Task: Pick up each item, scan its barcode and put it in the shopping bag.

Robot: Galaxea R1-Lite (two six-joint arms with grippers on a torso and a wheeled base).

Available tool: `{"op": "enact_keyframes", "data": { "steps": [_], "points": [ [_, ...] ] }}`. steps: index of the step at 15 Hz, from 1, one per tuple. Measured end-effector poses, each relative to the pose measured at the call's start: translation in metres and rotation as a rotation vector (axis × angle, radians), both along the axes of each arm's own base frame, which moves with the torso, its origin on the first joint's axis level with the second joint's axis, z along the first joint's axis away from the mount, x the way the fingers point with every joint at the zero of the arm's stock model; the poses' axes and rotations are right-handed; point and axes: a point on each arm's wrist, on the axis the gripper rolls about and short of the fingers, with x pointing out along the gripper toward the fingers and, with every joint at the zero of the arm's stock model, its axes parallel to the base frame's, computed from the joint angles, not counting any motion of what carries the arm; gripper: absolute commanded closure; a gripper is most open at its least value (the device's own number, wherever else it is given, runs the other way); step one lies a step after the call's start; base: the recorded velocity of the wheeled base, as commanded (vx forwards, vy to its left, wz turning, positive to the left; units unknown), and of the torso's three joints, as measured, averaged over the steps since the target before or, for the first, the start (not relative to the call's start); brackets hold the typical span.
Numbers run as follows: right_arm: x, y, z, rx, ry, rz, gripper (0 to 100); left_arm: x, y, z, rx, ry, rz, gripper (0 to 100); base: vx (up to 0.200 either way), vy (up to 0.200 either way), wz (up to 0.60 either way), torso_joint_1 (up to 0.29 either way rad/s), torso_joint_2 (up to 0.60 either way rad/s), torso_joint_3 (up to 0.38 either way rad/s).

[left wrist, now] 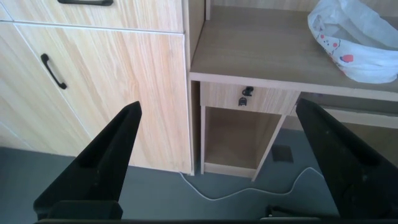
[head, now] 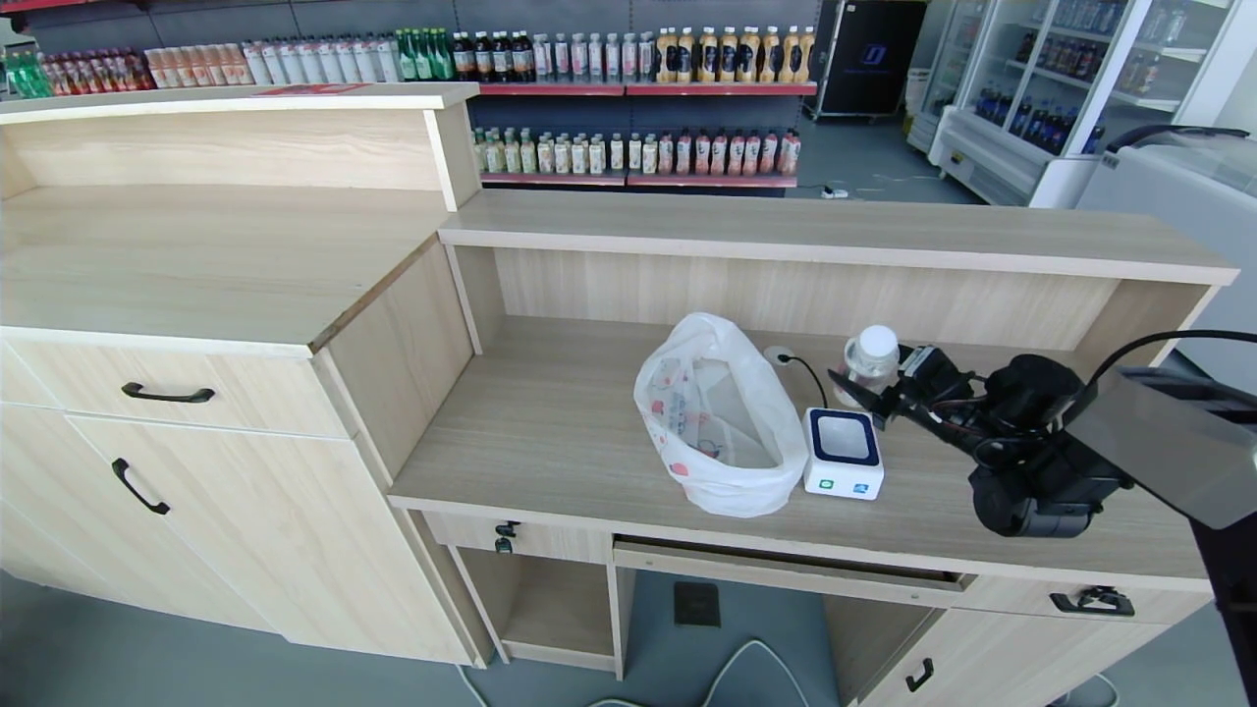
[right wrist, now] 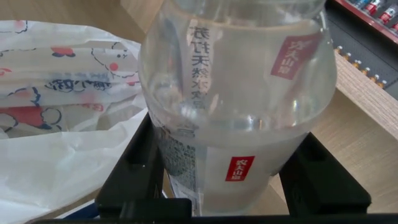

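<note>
My right pincer (right wrist: 229,155) is pressed against both sides of the bottle (right wrist: 236,74), low on its body, so the bottle stands between my fingers. It looks full of clear liquid, so I judge it fairly heavy, with a smooth, thin wall that may slip or dent if squeezed hard. A firm hold on the labelled waist seems best. Just beside the pincer sits the scanner (head: 843,452), its window facing up, and past that the shopping bag (head: 722,417), soft and open-mouthed. The scanner and bag rest on the pale wooden counter (head: 550,422). My left pincer (left wrist: 217,106) hangs spread wide, high in front of the counter. Far behind the counter run shelves of drinks (head: 628,59).
</note>
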Motion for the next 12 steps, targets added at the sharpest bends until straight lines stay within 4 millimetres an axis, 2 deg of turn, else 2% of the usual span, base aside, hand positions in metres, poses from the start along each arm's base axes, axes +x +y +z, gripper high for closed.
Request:
{"op": "enact_keyframes", "data": {
  "steps": [12],
  "points": [
    [0.0089,0.009,-0.0054,0.001,-0.018,0.021,100,0.0,0.0,0.0,0.0,0.0,0.0,0,0.0,0.0,0.0,0.0,0.0,0.0]
  ]
}}
